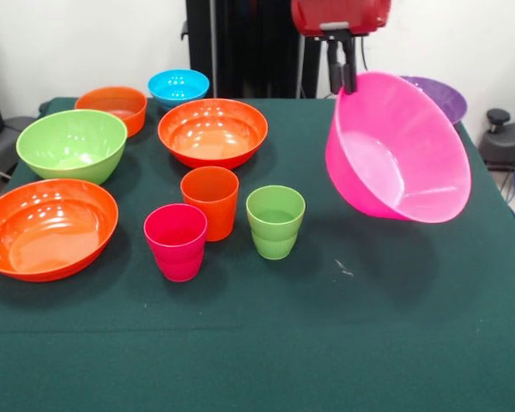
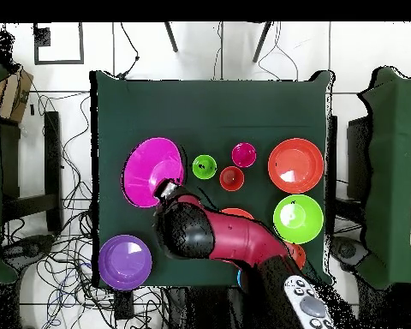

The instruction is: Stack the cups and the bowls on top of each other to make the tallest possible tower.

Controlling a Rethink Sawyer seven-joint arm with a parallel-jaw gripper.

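Ten containers are seen on or above the green-covered surface (image 1: 343, 360), and every one of them appears empty. The large pink bowl (image 1: 399, 150) is held clear of the surface, tilted so that its opening faces the front camera; its upper rim is gripped by the end effector (image 1: 345, 79), which is clenched on that rim beneath the red arm (image 1: 339, 15). In the overhead view the same bowl (image 2: 151, 170) is seen at the tip of the arm (image 2: 226, 238).

The purple bowl (image 1: 438, 96) is partly hidden behind the pink one in the front view; from overhead it (image 2: 125, 261) is seen near a corner of the surface on the robot's side.

The three cups stand upright in a loose cluster near the middle, apart from one another: the magenta-red cup (image 1: 176, 241), the orange cup (image 1: 210, 201) and the light green cup (image 1: 275, 221). None is nested in another.

At the far side in the front view, the small blue bowl (image 1: 178, 86) and the small orange bowl (image 1: 112, 107) are found, with one wide orange bowl (image 1: 213, 130) just in front of the blue one. The medium green bowl (image 1: 72, 144) and the second wide orange bowl (image 1: 45, 227) are set along the left edge of that view. Nothing is stacked.
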